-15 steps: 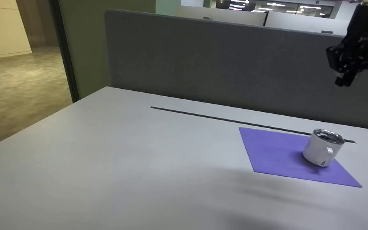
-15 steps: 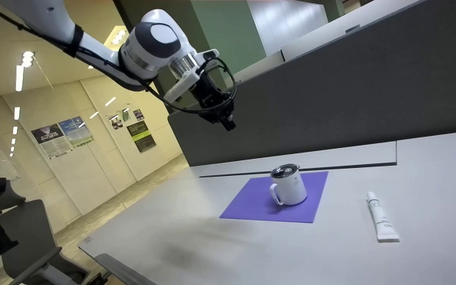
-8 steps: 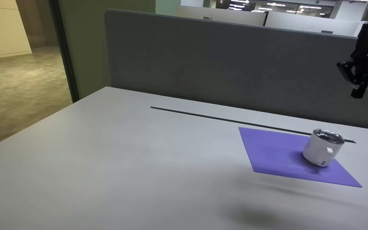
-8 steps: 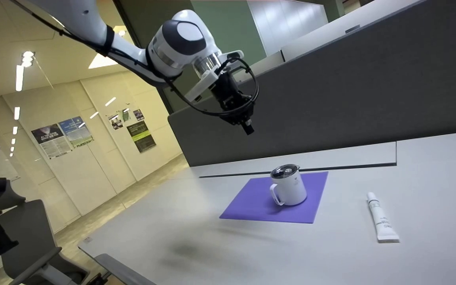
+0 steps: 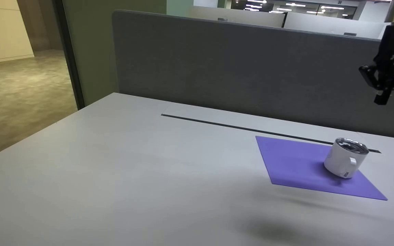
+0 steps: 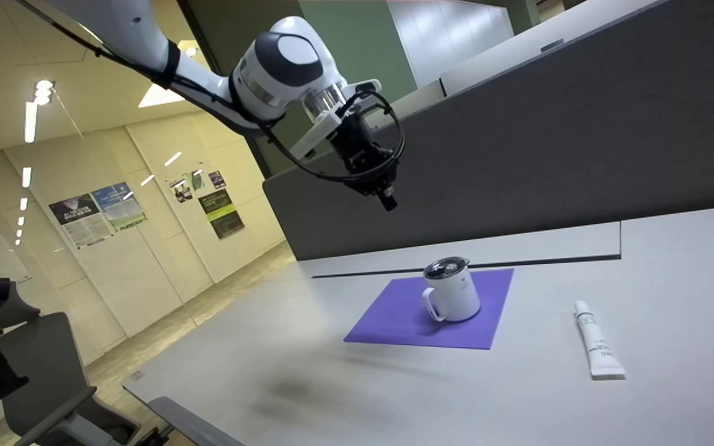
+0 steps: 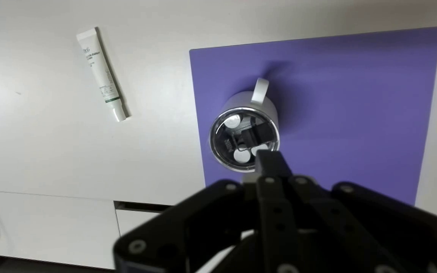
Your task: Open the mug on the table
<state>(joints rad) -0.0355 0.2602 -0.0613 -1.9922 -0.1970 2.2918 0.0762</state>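
Observation:
The white mug (image 5: pixel 342 162) stands upright on the purple mat on the light-grey table (image 5: pixel 132 171); it shows in both exterior views (image 6: pixel 458 298). Its dark see-through lid (image 7: pixel 244 139) is on, with a black slider (image 7: pixel 258 135) on top, in the wrist view. The mug's handle (image 7: pixel 260 91) points to the top of that view. My gripper (image 5: pixel 382 99) is in the air above the mug, well apart from it, and also shows in an exterior view (image 6: pixel 388 201). In the wrist view the fingertips (image 7: pixel 273 163) are together with nothing between them and overlap the lid's edge.
The purple mat (image 7: pixel 355 113) lies under the mug. A white tube (image 6: pixel 597 344) lies on the table beside the mat. A dark slot (image 5: pixel 217 125) runs along the table in front of the grey partition (image 5: pixel 217 68). A chair (image 6: pixel 53 365) stands beside the table.
Over the last second my arm has moved to the right and slightly down in both exterior views, then almost stopped in the last half second. The mug, mat and tube have not moved.

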